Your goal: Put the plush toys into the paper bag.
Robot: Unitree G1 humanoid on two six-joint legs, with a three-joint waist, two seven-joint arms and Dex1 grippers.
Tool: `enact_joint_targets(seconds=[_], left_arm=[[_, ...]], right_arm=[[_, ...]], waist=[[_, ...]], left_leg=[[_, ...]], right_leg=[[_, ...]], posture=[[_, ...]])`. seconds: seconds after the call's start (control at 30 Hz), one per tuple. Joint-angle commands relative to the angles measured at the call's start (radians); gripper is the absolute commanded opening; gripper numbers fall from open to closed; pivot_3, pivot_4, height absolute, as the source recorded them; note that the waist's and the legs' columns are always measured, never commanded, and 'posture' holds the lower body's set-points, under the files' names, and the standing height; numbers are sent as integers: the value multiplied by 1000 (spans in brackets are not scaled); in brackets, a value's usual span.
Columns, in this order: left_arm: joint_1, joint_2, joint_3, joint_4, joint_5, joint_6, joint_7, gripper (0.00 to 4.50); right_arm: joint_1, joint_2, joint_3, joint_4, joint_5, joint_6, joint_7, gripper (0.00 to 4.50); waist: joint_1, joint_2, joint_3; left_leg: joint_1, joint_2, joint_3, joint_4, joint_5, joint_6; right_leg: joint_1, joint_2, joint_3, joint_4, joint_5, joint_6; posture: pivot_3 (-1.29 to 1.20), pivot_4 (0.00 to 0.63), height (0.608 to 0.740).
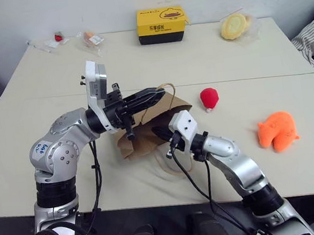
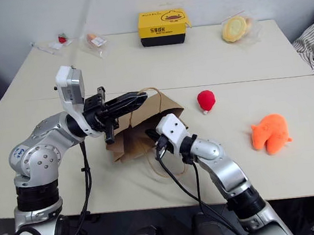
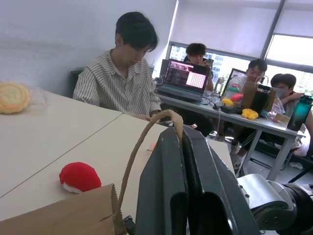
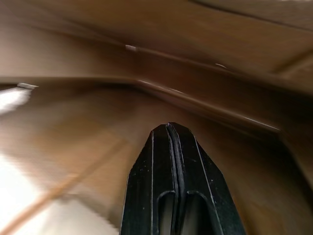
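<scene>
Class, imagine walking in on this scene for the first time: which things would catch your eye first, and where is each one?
The brown paper bag at the table's middle draws the eye: the left gripper is shut on its cord handle, lifting the mouth, while the right gripper, shut, pokes inside. To the robot's right, on the table, lie the red plush toy and, further right, the bright orange plush toy.

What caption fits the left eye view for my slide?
Left tool lifts the paper bag by its handle, right tool shut inside its mouth; red plush and orange plush wait on the table.
</scene>
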Motion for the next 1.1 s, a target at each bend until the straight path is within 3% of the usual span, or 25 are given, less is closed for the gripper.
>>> enact_joint_targets(seconds=[0.03, 0.47, 0.77, 0.9, 1.0, 1.1], left_arm=[[-38, -10, 44, -44, -75, 44, 64, 0], [-97, -44, 146, 4, -221, 87, 224, 0], [-103, -46, 157, 4, -283, 101, 263, 0], [-77, -18, 108, -22, -239, 92, 212, 0], [-38, 9, 44, -35, -159, 58, 154, 0], [-5, 6, 17, -32, -101, 13, 141, 0]], right_arm=[[-18, 30, 7, 44, -53, -44, -42, 11], [64, -22, 44, 119, -148, -149, 20, 11], [70, -41, 17, 142, -136, -192, 54, 11], [79, -24, -19, 82, -38, -230, 114, 11], [94, -32, -51, 0, 35, -224, 164, 616], [127, -72, -90, -106, 92, -204, 196, 1671]], waist=[[-3, 0, 0], [-14, 0, 0], [-14, 0, 0], [-14, 0, 0], [-14, 0, 0], [-14, 0, 0]], left_leg=[[0, 0, 0, 0, 0, 0], [0, 0, 0, 0, 0, -1], [0, 0, 0, 0, 0, -1], [0, 0, 0, 0, 0, -1], [0, 0, 0, -1, 0, -1], [0, 0, 0, -2, 0, -1]], right_leg=[[0, 0, 0, 0, 0, 0], [0, 0, 0, 0, 0, 0], [0, 0, 0, 0, 0, 0], [0, 0, 0, -1, 0, 0], [0, 0, 0, -1, 0, 0], [0, 0, 0, -2, 0, 0]], posture=[[0, 150, 740], [0, 150, 740], [0, 150, 740], [0, 150, 740], [0, 150, 740], [0, 150, 740]])
